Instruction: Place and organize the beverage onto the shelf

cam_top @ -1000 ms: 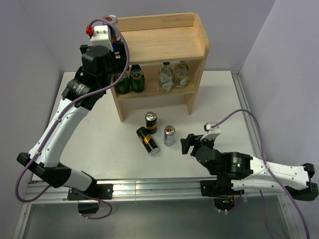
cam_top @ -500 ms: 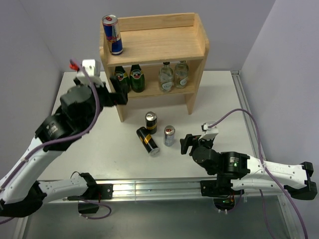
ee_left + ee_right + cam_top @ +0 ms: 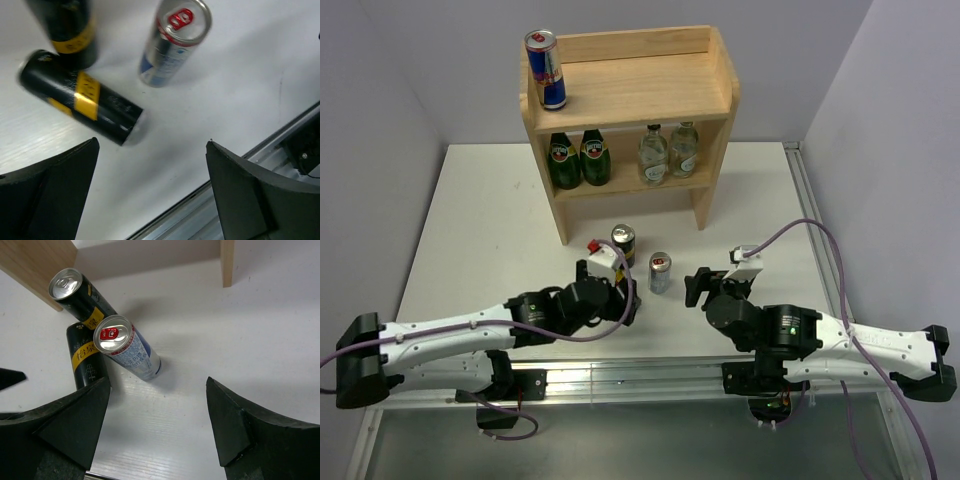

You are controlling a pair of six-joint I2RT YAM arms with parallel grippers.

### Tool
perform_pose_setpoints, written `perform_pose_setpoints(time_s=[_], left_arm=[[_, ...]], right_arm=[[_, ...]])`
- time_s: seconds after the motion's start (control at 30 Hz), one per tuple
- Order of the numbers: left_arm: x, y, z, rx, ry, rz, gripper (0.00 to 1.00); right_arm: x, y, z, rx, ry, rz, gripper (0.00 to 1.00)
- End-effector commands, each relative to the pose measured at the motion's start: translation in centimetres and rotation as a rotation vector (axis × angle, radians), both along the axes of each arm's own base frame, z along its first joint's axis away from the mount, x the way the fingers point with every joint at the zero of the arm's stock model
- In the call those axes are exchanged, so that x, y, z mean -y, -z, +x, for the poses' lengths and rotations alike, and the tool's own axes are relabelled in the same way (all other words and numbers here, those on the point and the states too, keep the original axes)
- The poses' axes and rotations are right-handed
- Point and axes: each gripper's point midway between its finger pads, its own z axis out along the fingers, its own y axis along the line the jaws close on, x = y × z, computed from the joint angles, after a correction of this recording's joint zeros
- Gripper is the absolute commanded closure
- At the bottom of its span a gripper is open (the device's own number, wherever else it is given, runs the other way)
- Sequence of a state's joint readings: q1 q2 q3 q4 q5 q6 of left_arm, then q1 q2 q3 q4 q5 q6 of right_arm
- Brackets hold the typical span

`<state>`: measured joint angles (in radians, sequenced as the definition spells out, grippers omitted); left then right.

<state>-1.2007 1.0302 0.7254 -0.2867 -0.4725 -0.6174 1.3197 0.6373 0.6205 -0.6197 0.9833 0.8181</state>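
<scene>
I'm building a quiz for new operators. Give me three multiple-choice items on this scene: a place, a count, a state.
1. Where on the shelf does the blue-and-silver can stand? A top board, left end; B lower tier; C underneath it.
2. How many bottles stand on the lower tier? A two; B four; C six.
3. The black-and-gold can by the left gripper is: A upright; B lying on its side; C gripped.
Answers: A, it stands at the board's left end; B, two green and two clear; B, its side rests on the table, jaws open.
</scene>
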Motion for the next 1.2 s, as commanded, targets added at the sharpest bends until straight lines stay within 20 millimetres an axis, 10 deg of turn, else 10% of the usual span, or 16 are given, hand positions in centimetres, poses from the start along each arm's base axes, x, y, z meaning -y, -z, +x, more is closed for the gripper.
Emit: perform_pose_setpoints(time_s=[0.0,0.37,1.17], left_arm=[[5.0,-2.0,-0.5,0.027,0.057,-0.229,0.05],[9.9,2.4,1.6,0.108,0.083,-0.226,0.05],[10.9,7.2,10.2,0.266,-0.086,-0.091,0.11]], right_arm=[[0.5,-0.7,0.3,0.024,0.037,0.028,0.15],[0.4,-0.6,0.3,0.024,0.031,0.023,0.15],[0.0,-0.4,0.2,0.021,0.007,0.021,0.15]])
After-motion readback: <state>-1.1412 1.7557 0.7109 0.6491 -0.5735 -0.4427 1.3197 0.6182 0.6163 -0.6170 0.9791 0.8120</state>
